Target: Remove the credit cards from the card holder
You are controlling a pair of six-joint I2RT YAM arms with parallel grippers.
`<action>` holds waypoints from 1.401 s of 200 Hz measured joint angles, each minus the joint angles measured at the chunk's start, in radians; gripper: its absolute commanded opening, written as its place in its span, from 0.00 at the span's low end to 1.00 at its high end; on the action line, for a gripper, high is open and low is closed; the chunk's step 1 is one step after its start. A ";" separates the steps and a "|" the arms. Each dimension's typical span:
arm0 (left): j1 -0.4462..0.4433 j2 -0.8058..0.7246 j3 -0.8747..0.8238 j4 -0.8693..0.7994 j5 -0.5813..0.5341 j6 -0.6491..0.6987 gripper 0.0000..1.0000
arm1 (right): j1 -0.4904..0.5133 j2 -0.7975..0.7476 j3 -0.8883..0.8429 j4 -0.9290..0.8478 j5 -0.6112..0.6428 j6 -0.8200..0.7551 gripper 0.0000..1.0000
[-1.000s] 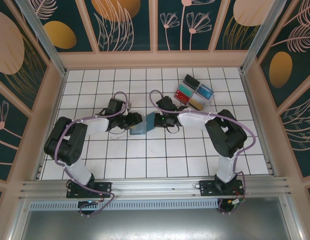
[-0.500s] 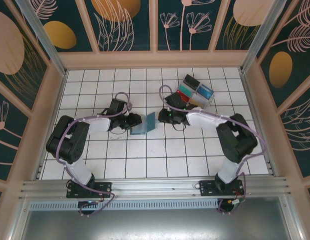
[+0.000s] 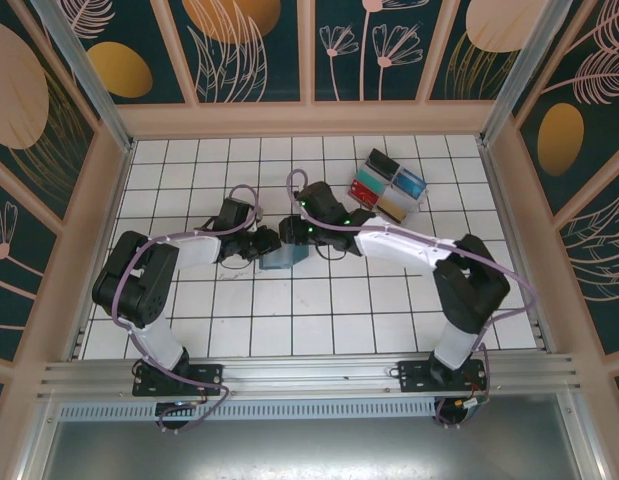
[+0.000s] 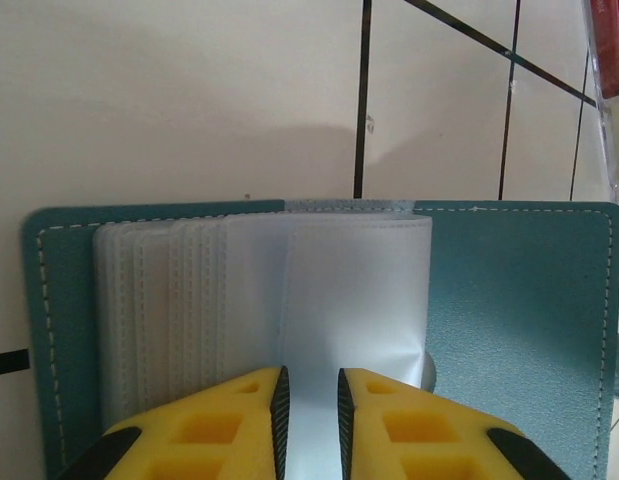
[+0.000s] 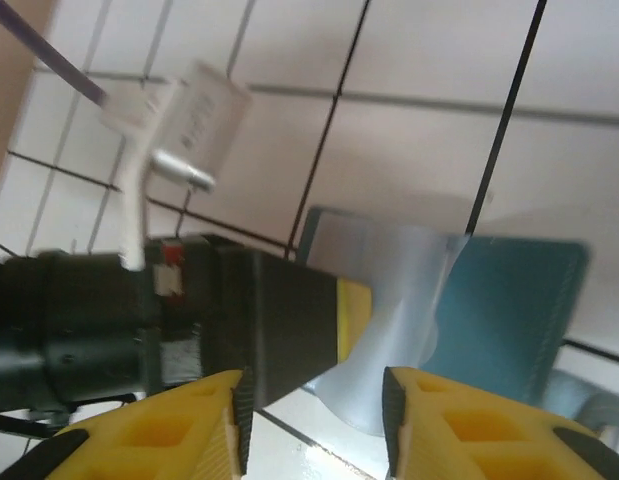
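— Noting the holder [image 3: 286, 260] first: it lies open on the white-tiled bench [image 3: 319, 330], about mid-bench, teal cover with the inner side up, its right half tilted off the bench. Both arms reach in over it.

— Left claw [image 4: 309, 390]?

— Comes in from the holder's left side. Its yellow fingers [image 4: 229, 420] are a little apart, over one clear sleeve [image 4: 354, 290]. That leaf stands up from the cover and curls. The other sleeves lie fanned flat on the left half, and the right half of the cover is bare teal.

— Right claw [image 5: 314, 385]?

— Released. Fingers well apart, gripping nothing, hovering over the holder and facing the left claw. From its wrist camera I see the left claw's black nose and yellow tip, with the raised sleeve at that tip.

— Do the claws touch?

— Cannot tell. From above they sit very near each other at the holder's far edge.

— Anything else on the bench?

— A clear tray [image 3: 389, 185] with coloured compartments, far right, well apart from the holder.
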 measured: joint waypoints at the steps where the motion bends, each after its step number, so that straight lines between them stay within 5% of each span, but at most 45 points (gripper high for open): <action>1: 0.000 0.000 0.000 0.000 0.000 0.000 0.22 | 0.000 0.003 0.000 0.000 -0.002 0.002 0.38; 99: 0.000 -0.021 -0.014 -0.001 -0.013 -0.010 0.16 | -0.050 0.180 -0.032 0.020 -0.087 0.071 0.41; 170: 0.015 -0.164 -0.015 -0.029 -0.071 -0.048 0.26 | -0.040 0.225 0.006 0.000 -0.049 0.066 0.40; 280: 0.018 -0.084 -0.025 -0.074 -0.079 -0.046 0.34 | -0.040 0.227 0.006 -0.004 -0.037 0.066 0.37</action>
